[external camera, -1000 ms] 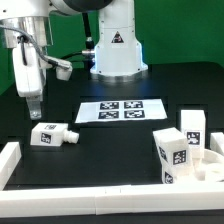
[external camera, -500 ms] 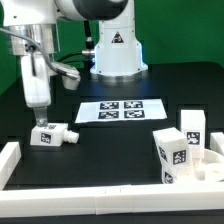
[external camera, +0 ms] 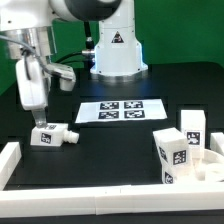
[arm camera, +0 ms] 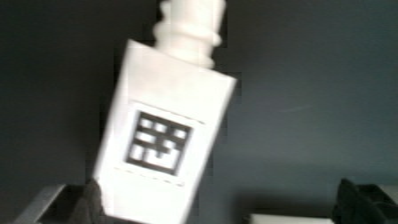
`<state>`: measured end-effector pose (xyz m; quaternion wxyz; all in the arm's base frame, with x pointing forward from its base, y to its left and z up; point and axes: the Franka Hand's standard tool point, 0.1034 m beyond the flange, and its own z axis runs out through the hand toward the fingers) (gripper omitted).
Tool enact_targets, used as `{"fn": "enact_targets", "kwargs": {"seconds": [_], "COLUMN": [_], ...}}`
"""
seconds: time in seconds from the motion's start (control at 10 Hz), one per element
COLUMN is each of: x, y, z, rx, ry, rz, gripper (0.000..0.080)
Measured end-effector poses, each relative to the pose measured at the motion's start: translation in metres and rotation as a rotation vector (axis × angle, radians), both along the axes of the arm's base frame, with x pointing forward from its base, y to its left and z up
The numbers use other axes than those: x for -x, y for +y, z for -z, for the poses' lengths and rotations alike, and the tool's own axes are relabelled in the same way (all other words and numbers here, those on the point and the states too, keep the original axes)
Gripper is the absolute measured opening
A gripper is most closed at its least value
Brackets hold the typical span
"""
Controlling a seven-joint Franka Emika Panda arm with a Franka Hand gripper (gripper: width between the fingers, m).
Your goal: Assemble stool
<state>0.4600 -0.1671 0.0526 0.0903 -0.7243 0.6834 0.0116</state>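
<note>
Loose stool leg (external camera: 52, 135) lay on its side on the black table (external camera: 110, 150), off the marker board (external camera: 120, 110) toward the exterior view's left. Gripper (external camera: 38, 122) hung over its tagged end, fingers spread (contact unclear). Seat disc (external camera: 200, 170) sat off the board's opposite side.

Pincer (external camera: 38, 121) just above lying leg (external camera: 53, 135)

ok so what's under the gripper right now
A loose stool leg lies on its side on the black table, tag facing up, below the open gripper. The table beneath the leg is covered, and whether the fingers touch the leg cannot be told.
</note>
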Motion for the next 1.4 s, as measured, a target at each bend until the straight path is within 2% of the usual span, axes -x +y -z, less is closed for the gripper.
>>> {"fn": "enact_targets", "kwargs": {"seconds": [0.1, 0.2, 0.3, 1.4], "x": [-0.008, -0.031, -0.028, -0.028], "y": [0.002, 0.023, 0.030, 0.030], "z": [0.001, 0.006, 0.018, 0.018], "rx": [-0.008, 0.007, 0.030, 0.030], "ry": [0.008, -0.007, -0.005, -0.005], "rz": [0.103, 0.126, 0.104, 0.104], "gripper": [0.0649, 0.0649, 0.0648, 0.0648]}}
